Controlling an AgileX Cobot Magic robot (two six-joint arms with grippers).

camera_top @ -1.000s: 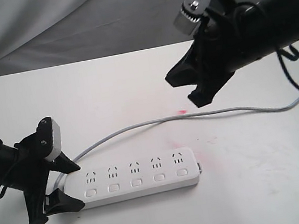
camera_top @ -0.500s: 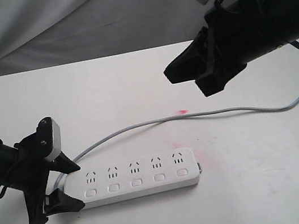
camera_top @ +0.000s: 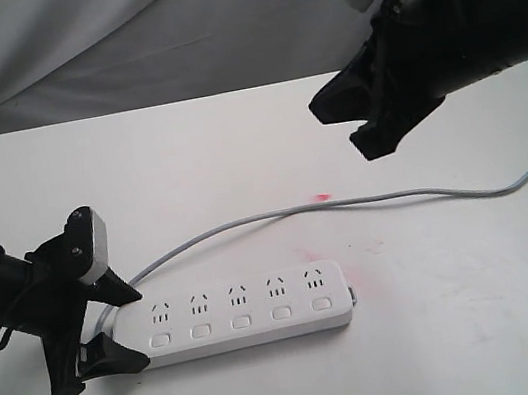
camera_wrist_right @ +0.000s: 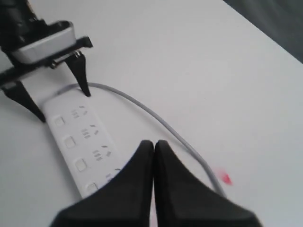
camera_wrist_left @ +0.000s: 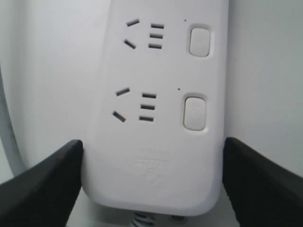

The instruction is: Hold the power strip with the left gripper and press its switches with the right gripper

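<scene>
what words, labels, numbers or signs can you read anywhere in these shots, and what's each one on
No text reads clearly in any view.
Embossed marking on the power strip, near its cord end: too faint and blurred to read.
Arms and claws: no lettering visible.

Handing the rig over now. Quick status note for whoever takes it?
Left hand: closed on the power strip at its cord end, strip flat on the table.
Right hand: shut, empty, up in the air, well clear of the strip.
Done: strip is held.
Left: bring the right hand down on the switches; the pictures don't show which, if any, are already pressed.
</scene>
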